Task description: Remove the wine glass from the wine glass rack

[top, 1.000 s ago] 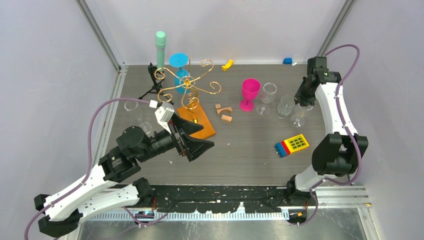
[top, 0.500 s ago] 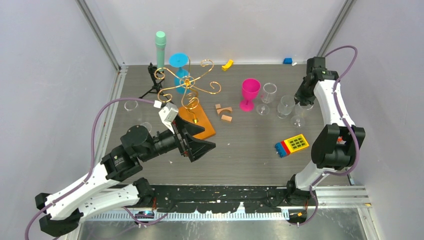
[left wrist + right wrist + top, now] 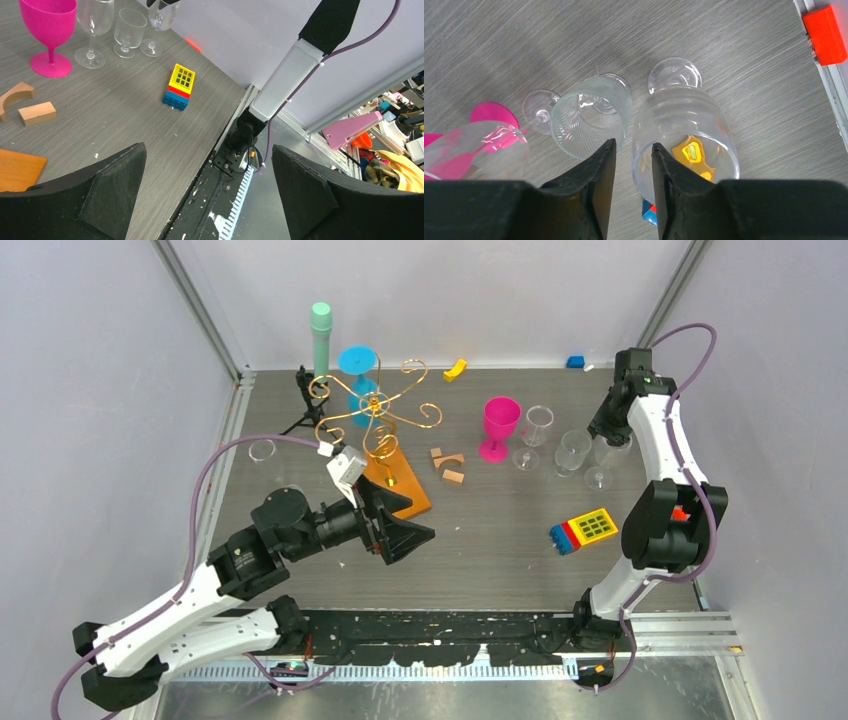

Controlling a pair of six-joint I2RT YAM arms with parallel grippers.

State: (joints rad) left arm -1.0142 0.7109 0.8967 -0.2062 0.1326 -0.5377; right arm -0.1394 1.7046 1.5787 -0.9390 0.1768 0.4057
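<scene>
The gold wire wine glass rack [image 3: 375, 415] stands on its orange-brown wooden base [image 3: 408, 490] at the back left. A blue glass [image 3: 360, 375], foot up, shows among its curled arms; I cannot tell if it hangs there. My left gripper [image 3: 420, 520] is open and empty just right of the base, also in the left wrist view [image 3: 209, 150]. My right gripper [image 3: 605, 435] is open over a clear wine glass [image 3: 689, 130] standing on the table at the right [image 3: 598, 478]. In the right wrist view [image 3: 634, 145] its fingers straddle the rim without touching.
A ribbed clear glass [image 3: 591, 115], another clear glass [image 3: 538, 425] and a pink goblet [image 3: 500, 425] stand left of the right gripper. A toy brick block [image 3: 583, 532], wooden blocks [image 3: 450, 465], a black tripod [image 3: 302, 405], a green cylinder [image 3: 320, 335] and two clear glasses [image 3: 262, 450] are also there.
My left arm has slid a little to the right. My right gripper has drawn slightly back and down from the clear wine glass, which stays standing.
</scene>
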